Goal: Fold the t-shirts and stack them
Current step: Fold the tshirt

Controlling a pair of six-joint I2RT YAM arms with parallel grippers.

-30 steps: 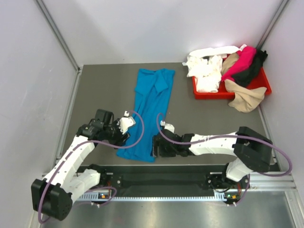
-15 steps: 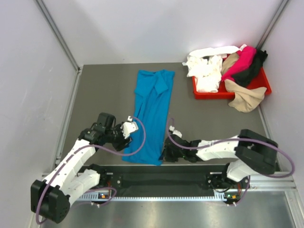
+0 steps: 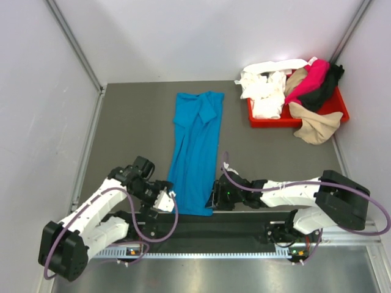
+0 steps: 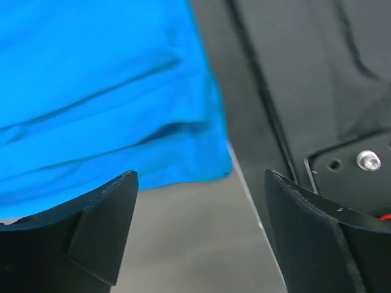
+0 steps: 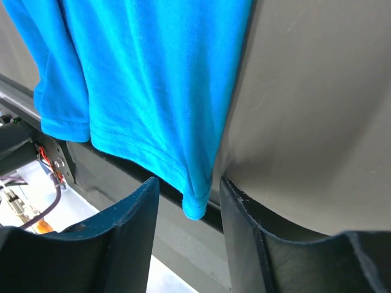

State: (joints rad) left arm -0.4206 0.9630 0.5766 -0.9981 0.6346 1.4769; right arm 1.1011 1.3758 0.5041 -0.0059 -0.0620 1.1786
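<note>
The bright blue t-shirt (image 3: 194, 152) lies flat in a long strip down the middle of the table, its hem at the near edge. My left gripper (image 3: 166, 200) is open and empty just left of the hem's left corner; in the left wrist view (image 4: 201, 235) the blue cloth (image 4: 104, 79) lies beyond the fingertips. My right gripper (image 3: 214, 198) is at the hem's right corner. In the right wrist view (image 5: 186, 235) the jaws stand apart with the blue corner (image 5: 197, 204) hanging between them over the table's edge, not pinched.
A red tray (image 3: 341, 105) at the far right holds a white (image 3: 266, 85), a magenta (image 3: 311, 76) and a black (image 3: 327, 85) t-shirt; a tan one (image 3: 314, 125) spills over its front. The black rail of the arm bases (image 4: 342, 91) runs along the near edge.
The blue shirt has been dragged toward the near edge and lies straighter. Both grippers have moved nearer with the hem. The left gripper now stands open beside the hem.
</note>
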